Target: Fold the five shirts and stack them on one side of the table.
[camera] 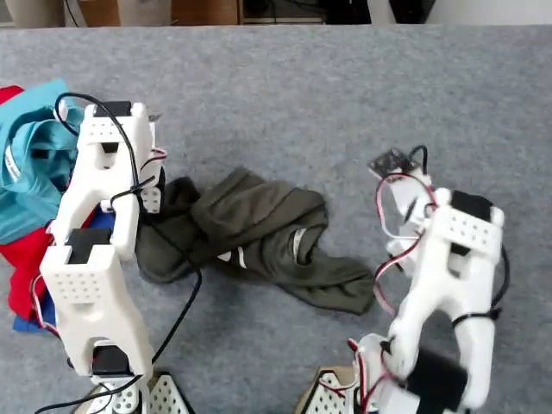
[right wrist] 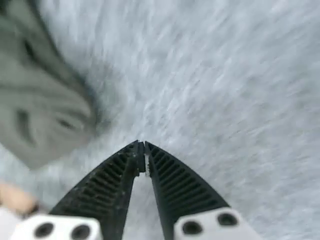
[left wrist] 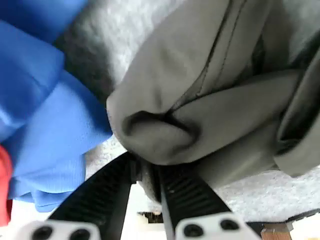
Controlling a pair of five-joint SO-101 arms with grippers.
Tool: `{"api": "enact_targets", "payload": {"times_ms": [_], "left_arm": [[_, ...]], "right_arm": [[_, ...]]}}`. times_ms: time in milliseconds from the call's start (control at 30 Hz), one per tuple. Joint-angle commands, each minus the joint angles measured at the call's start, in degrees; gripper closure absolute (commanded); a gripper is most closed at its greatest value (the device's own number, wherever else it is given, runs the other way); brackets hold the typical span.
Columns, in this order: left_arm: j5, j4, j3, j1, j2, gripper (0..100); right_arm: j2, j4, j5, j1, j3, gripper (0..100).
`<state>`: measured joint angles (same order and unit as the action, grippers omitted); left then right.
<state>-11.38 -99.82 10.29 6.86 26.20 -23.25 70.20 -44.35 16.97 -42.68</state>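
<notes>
The olive shirt point(camera: 259, 233) is lying crumpled mid-counter point(camera: 345, 95), and the left tool point(left wrist: 147, 167) is pinching a fold at its edge, fingers drawn narrow on the cloth. A blue shirt point(left wrist: 45, 115) is lying against that edge, with a teal shirt point(camera: 34, 164) and a red shirt point(camera: 26, 259) heaped on the left arm's side. The right tool point(right wrist: 144, 150) is hovering over the counter near the olive shirt, fingertips touching, gripping nothing.

Left arm point(camera: 95, 216) extended forward, jaws clamped on shirt point(left wrist: 210, 100); right arm point(camera: 457, 250) bent, jaws pressed together just above surface point(right wrist: 225, 75).
</notes>
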Motion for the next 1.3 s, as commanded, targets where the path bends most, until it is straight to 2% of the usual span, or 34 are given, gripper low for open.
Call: {"api": "enact_targets", "payload": {"times_ms": [0, 200, 400, 533, 833, 967, 1133, 1267], "left_arm": [[-0.35, -0.97, -0.62, 1.49, -0.92, 98], [-0.09, -0.88, -3.78, 1.41, -0.92, 98], [1.76, -0.88, -4.4, 1.49, -0.92, 98], [1.85, 0.0, -4.4, 1.23, -0.92, 98], [2.02, 0.35, -4.4, 1.14, -0.92, 98], [5.45, 0.35, -4.4, 0.97, -0.92, 98], [5.8, 0.35, -4.4, 1.41, -0.92, 98], [5.8, 0.35, -4.4, 1.49, -0.92, 98]], "right_arm": [[-4.79, -3.78, 8.44, -9.89, 5.93, 99.4], [5.41, -4.4, 22.86, -28.18, 20.26, 80.6], [28.97, -3.96, 30.07, -35.56, 41.19, 79.3], [46.99, 0.09, 30.42, -37.93, 57.71, 79.3], [77.85, 19.34, 30.07, -42.59, 107.3, 80.5], [89.36, 24.26, 30.07, -44.09, 125.05, 83.9], [99.12, 32.0, 29.98, -45.76, 138.33, 84.3], [99.74, 32.18, 27.16, -46.02, 134.99, 84.3]]}}
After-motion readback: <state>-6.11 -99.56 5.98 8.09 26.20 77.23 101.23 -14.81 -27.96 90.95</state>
